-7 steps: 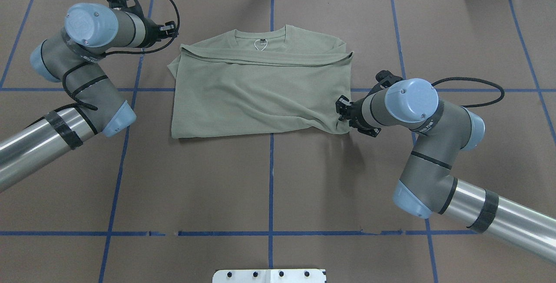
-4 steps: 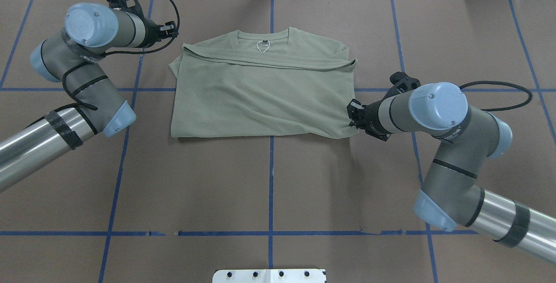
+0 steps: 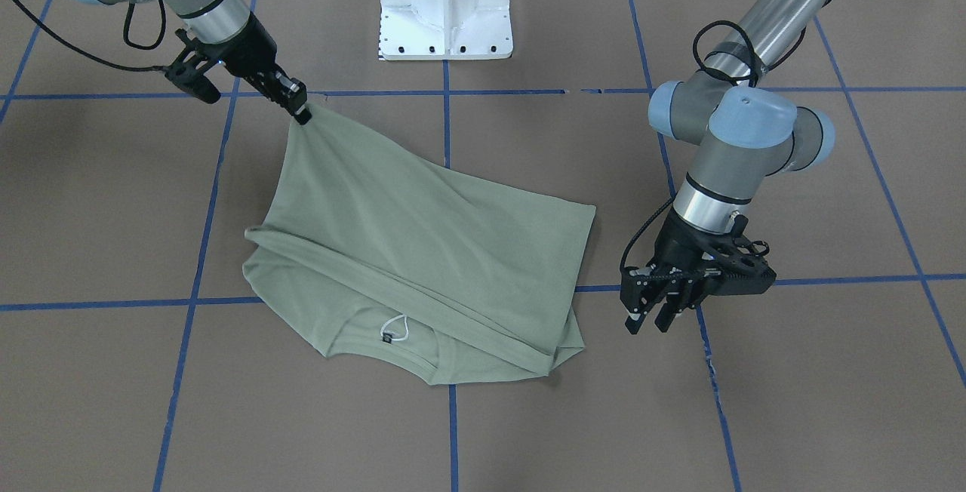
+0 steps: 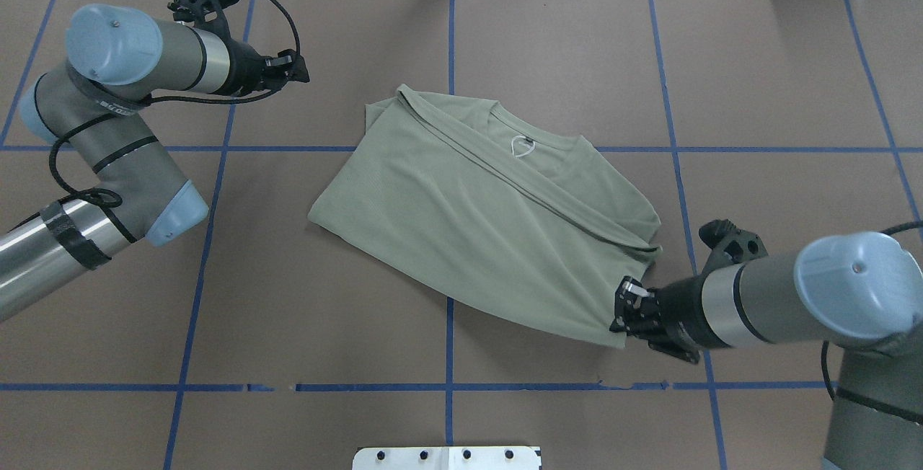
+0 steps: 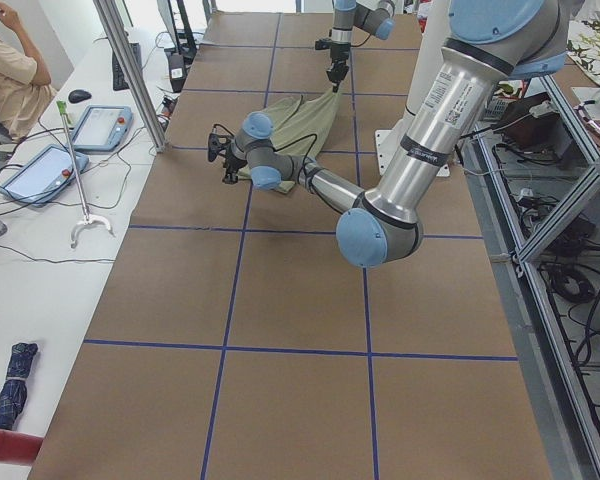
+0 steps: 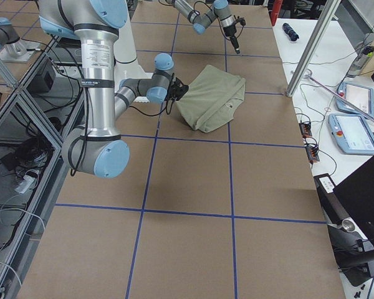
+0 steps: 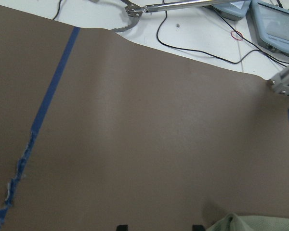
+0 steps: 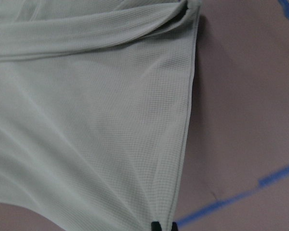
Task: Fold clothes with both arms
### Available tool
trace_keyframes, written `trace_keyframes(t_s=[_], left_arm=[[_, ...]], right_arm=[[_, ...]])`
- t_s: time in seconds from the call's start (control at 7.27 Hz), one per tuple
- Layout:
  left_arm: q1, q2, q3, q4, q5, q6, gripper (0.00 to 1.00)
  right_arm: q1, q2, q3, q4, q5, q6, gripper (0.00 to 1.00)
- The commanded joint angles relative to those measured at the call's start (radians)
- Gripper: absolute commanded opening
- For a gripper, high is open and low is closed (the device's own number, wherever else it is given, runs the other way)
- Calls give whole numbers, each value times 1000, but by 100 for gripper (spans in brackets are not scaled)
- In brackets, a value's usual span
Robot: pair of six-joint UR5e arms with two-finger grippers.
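Pinching one raised corner of the sage-green long-sleeved shirt point(image 4: 476, 218) with the right gripper point(image 3: 303, 113), jaws clamped on the fabric. Holding the left gripper point(image 3: 647, 318) just beside the shirt without touching it, fingers spread, gripping nothing. Resting the remaining fabric folded and skewed on the brown table cover point(image 4: 288, 297).
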Motion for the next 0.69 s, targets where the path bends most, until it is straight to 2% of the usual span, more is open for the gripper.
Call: trace_keyframes(t_s=[0.0,0.14,0.28,0.55], left_arm=[[9,17,-105,7,-170,-164,65],[11,19,-126,11,-265,-204,66],[35,17,-137,11,-258,-246,73],[107,19,-140,13,-257,-343,79]], right_arm=[[-124,-107,60,0,189,36,0],[-203,-125,59,0,219,39,54],[-246,-128,54,0,205,40,100],[-268,-128,50,-2,124,42,100]])
